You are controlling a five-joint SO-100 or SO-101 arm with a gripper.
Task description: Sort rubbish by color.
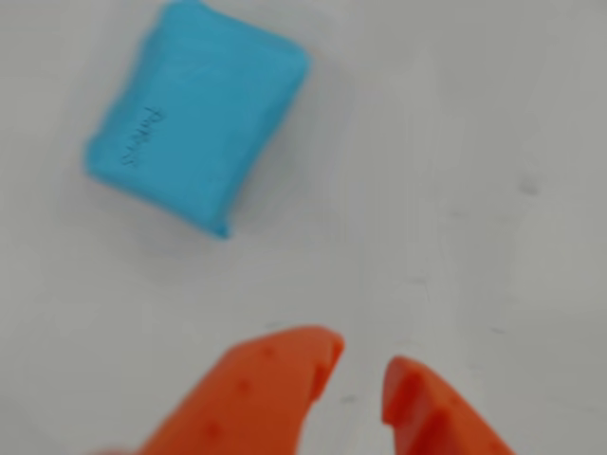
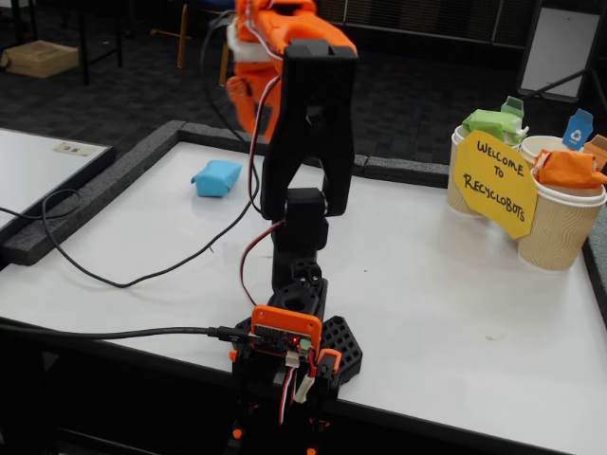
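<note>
A light blue lump of rubbish [image 1: 199,114] lies on the white table, up and to the left of my gripper [image 1: 362,365] in the wrist view. The two orange fingers stand a little apart with nothing between them, clear of the lump. In the fixed view the blue lump [image 2: 217,177] rests near the table's far left edge, and my gripper [image 2: 252,118] hangs above the table just right of it, partly hidden behind the arm. A light green lump [image 2: 491,123] sits in a paper cup at the far right. An orange lump [image 2: 569,169] sits in the cup beside it.
Several paper cups [image 2: 558,227] stand at the far right behind a yellow "Welcome to Recyclobots" sign [image 2: 497,182]. The arm's base [image 2: 289,346] is clamped at the near edge. A black cable [image 2: 114,275] loops across the left side. A dark foam border [image 2: 85,194] rims the table.
</note>
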